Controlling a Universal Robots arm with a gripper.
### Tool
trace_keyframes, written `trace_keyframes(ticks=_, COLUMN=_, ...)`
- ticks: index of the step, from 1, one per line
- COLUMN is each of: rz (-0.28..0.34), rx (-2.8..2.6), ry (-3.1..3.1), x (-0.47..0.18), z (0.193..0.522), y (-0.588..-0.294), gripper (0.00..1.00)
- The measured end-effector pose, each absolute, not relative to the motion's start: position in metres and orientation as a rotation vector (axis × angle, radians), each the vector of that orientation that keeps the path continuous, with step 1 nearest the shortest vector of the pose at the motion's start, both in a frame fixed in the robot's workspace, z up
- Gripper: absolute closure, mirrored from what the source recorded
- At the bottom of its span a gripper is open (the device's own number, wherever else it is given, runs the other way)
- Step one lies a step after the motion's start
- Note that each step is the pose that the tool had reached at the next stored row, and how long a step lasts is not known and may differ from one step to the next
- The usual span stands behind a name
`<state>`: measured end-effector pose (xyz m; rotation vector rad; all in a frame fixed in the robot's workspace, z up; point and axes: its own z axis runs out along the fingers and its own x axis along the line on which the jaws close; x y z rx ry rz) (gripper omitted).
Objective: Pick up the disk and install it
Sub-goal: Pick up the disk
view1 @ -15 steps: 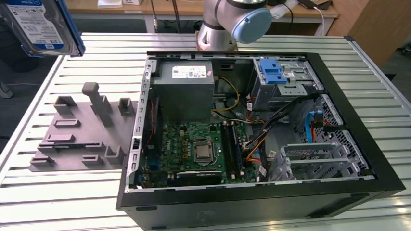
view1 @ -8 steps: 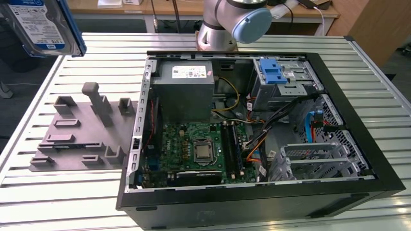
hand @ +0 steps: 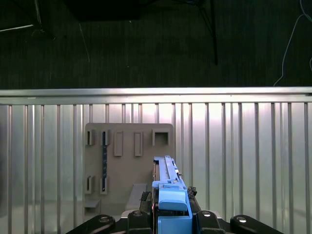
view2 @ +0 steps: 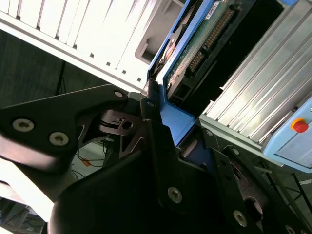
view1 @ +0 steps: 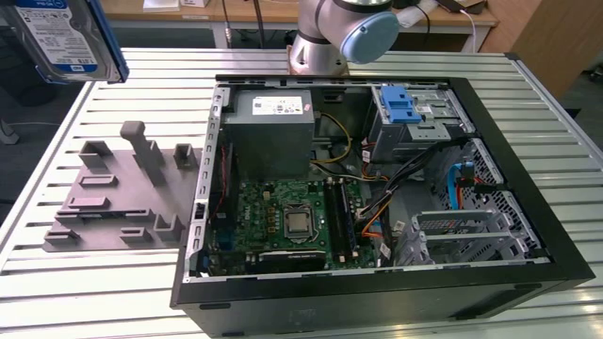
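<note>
A robot arm (view1: 330,35) stands at the far edge of a slatted aluminium table (view1: 113,282). In the exterior view, the disk (view1: 61,39) hangs high in the air at the view's upper left, close to the camera. Its white-and-blue label faces out and a blue carrier frame runs along its edge. It is well above a grey fixture plate (view1: 123,191) with upright pegs and slots, which lies flat on the table. At the exterior view's right of the plate lies an open computer case (view1: 377,176), with its motherboard, power supply and a blue-latched drive bay (view1: 400,106) exposed. In the second wrist view, the gripper (view2: 180,129) has its black fingers (view2: 151,114) closed narrowly on the blue frame, apparently at one end of the disk (view2: 195,48), whose green circuit board shows. In the first wrist view, the held disk (hand: 168,187) appears edge-on, above the fixture plate (hand: 129,161).
</note>
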<state>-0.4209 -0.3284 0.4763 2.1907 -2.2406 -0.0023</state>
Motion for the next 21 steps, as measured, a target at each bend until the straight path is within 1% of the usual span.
trace_keyframes(ticks=21, rz=-0.002, rx=2.191, ry=-2.241, x=-0.4135, z=0.4763, y=-0.3284, gripper=0.64)
